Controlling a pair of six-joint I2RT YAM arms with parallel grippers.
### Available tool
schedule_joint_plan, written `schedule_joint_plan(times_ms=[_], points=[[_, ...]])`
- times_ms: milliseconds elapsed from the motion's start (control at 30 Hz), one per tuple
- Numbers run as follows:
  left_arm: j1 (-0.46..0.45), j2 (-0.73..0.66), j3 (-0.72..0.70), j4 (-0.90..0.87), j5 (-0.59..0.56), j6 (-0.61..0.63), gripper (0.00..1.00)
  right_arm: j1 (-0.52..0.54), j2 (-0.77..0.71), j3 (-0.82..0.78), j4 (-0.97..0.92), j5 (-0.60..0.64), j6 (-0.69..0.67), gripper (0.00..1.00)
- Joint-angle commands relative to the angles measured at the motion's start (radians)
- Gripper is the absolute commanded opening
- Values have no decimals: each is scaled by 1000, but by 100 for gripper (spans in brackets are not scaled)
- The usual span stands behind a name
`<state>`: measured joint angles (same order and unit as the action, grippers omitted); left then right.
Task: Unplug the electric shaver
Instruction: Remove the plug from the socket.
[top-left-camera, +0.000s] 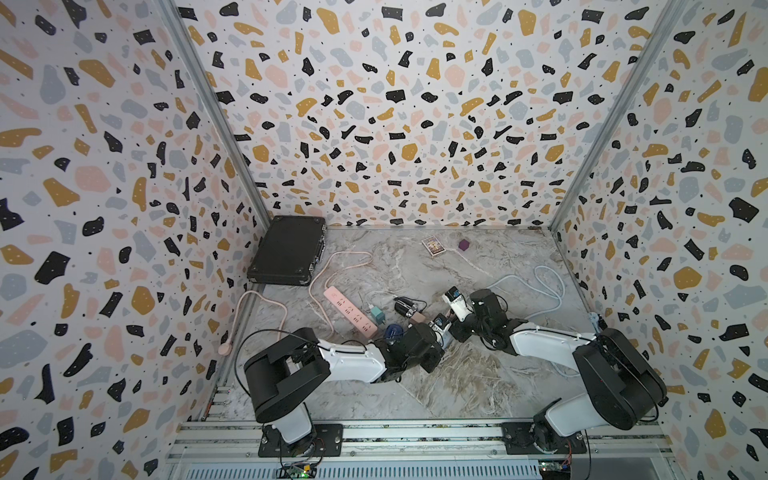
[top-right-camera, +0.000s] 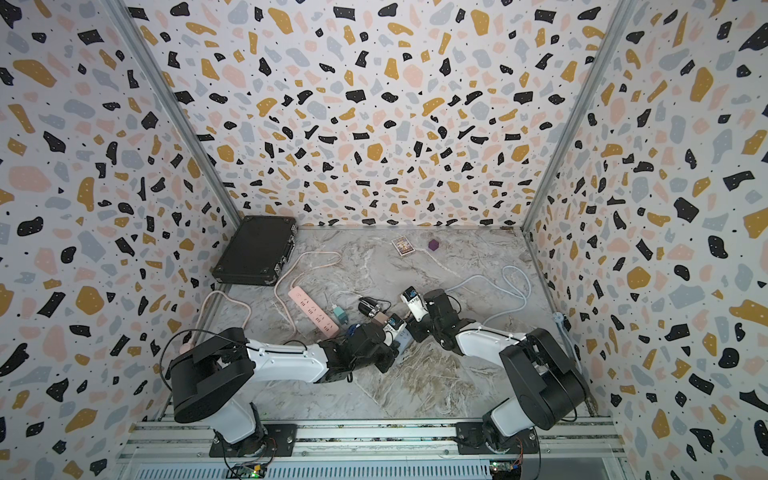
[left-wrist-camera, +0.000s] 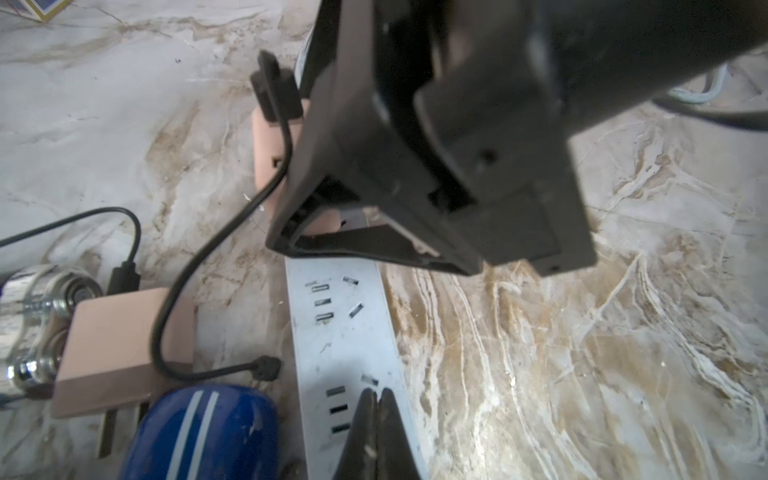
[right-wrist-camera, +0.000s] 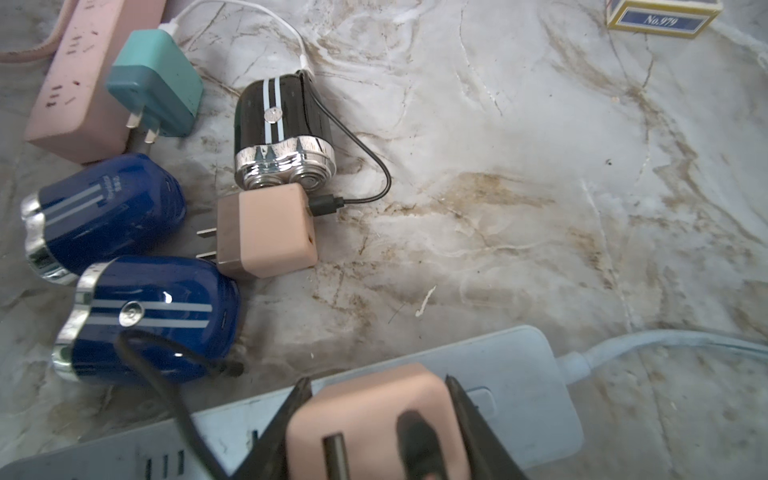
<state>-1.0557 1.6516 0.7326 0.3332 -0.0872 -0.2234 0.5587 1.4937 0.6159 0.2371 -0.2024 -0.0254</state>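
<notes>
At the bottom of the right wrist view, I am working the right gripper (right-wrist-camera: 376, 386), which is closed partway onto the pink adapter (right-wrist-camera: 365, 419). A finger is lying flat against each of its sides, and the adapter is sitting in the pale power strip (right-wrist-camera: 519, 374). At the bottom of the left wrist view, the left gripper (left-wrist-camera: 377, 395) is fully closed on nothing, its tips pressing down on the strip's face.

I am reading this as the pull itself. I am aiming to draw the adapter straight out along its prongs, without rocking it, while the left arm is pinning the strip so it is not lifting too. I am watching the black cable (left-wrist-camera: 154, 332), which is looping close by the fingers and could snag.

Farther up, at the left of the right wrist view, the blue shaver (right-wrist-camera: 158, 320) is lying on its side just beside the strip. It has a glossy body, two pale stripes, a round button and a chrome head. I cannot tell whether the cable's small end is seated in it.
</notes>
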Motion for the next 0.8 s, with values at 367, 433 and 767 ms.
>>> schedule_joint_plan(times_ms=[367, 433, 767], points=[[6, 84, -63, 131, 8, -63, 0, 28, 7, -13, 2, -9, 61, 0], [6, 81, -88, 148, -5, -74, 0, 30, 1, -17, 1, -12, 64, 0], [22, 76, -92, 125, -35, -96, 0, 49, 7, -22, -5, -9, 84, 0]])
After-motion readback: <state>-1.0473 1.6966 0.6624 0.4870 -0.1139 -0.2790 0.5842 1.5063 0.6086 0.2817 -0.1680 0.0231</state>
